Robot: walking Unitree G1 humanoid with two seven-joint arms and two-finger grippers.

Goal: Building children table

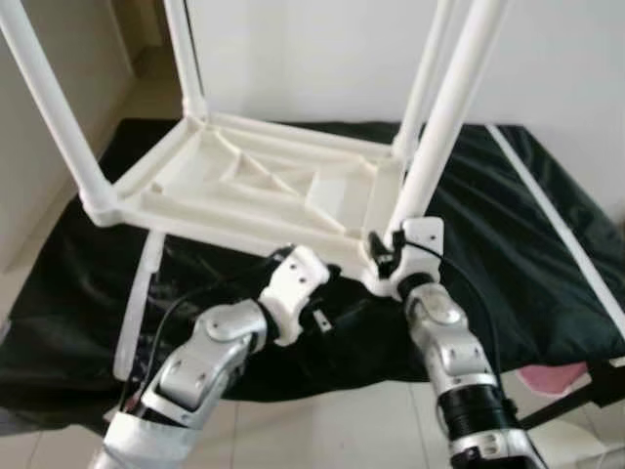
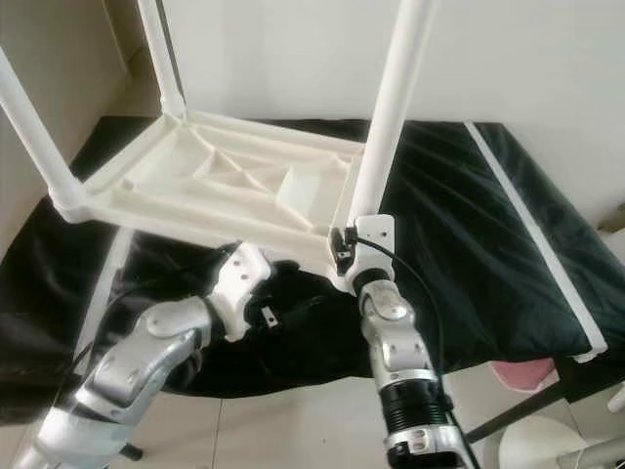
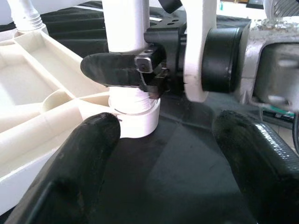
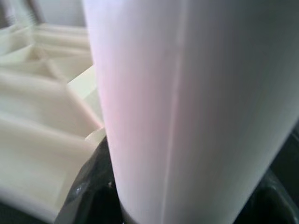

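Note:
The white plastic table lies upside down on a black cloth, legs pointing up. My right gripper is shut on the near right leg just above its socket at the table's corner. In the left wrist view one of its black fingers crosses that leg. In the right wrist view the leg stands close up. My left gripper is open, low over the cloth by the table's near edge, pointing at the same leg's base with nothing between its fingers.
Three other legs stand in their corners: near left, far left, far right. A flat white strip runs along the cloth at the left. A long white bar crosses the cloth's right side. A pink object sits on the floor.

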